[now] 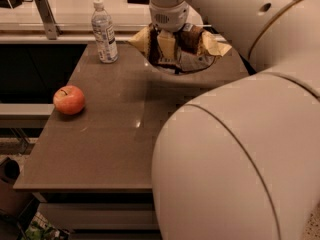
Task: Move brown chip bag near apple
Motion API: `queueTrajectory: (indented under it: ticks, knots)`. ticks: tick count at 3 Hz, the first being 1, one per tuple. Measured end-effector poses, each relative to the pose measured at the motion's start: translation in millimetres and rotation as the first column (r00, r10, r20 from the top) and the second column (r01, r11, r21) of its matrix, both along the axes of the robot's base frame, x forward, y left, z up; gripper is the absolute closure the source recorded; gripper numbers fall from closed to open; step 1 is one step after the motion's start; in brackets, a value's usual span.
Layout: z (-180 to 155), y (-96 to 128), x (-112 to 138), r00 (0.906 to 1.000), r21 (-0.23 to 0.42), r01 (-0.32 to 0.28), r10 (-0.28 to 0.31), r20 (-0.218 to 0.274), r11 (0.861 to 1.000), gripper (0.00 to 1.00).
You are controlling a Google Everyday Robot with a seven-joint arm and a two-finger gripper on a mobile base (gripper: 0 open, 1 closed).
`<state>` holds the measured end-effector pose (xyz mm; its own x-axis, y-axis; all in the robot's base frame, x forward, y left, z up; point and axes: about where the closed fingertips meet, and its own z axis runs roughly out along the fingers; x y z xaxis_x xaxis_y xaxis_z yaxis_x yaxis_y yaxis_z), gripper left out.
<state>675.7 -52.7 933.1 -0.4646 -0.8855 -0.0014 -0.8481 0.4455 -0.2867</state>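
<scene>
Gripper: one gripper (168, 50), hanging from the white wrist at the top centre, over the far part of the bench (110, 144).
Jaws: clenched on the brown chip bag, one pale jaw lying across its front face.
Brown chip bag: one brown chip bag (196, 40), crinkled, with a dark brown middle panel, pale yellow edges flaring out to left and right of the jaws, and a silvery underside showing below; it appears raised off the bench top with a shadow beneath it.
Apple: one apple (69, 99), red-orange with a short dark stem, resting on the left side of the bench close to its left edge.
Bag to apple: well apart, the bag far back and right of centre, the apple nearer and to the left.
Water bottle: one clear water bottle (104, 32) with a white cap and a label, upright at the back left of the bench, to the left of the bag and not touching it.
Robot arm: one robot arm (240, 149), its large white segments filling the right side and the lower foreground and hiding the right part of the bench.
Counter: one pale counter (65, 9) running behind the bench.
</scene>
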Motion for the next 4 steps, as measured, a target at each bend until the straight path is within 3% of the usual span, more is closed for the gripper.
queueTrajectory:
  ticks: [2, 3, 4]
  knots:
    - [-16, 40, -34, 0.9982, -0.014, -0.028, 0.027, -0.054, 1.000, 1.00]
    - [-26, 55, -53, 0.9958, -0.006, -0.028, 0.028, -0.087, 1.000, 1.00]
    - [-30, 71, -73, 0.9932, -0.042, -0.011, 0.006, -0.116, 0.999, 1.00]
